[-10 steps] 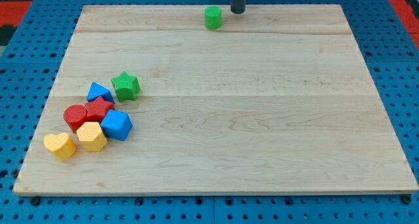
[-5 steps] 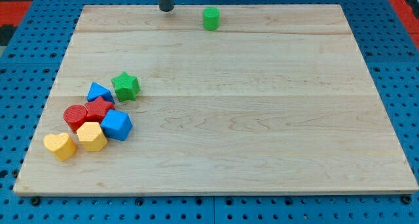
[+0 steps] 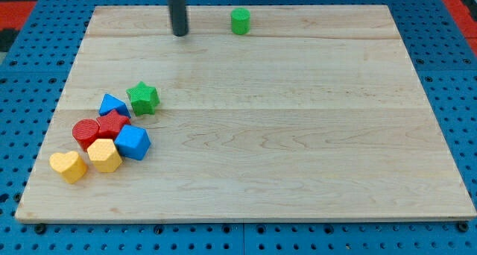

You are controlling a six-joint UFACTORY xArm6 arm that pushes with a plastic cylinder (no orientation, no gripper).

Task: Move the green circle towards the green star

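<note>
Having swung from the green circle's (image 3: 240, 21) right to its left, the rod-only, jawless end effector's tip (image 3: 179, 34) is sitting on the wrong side, upper frame, far from the green star (image 3: 142, 98).

We can read no text, label, brand, number or sign anywhere in this view.
</note>
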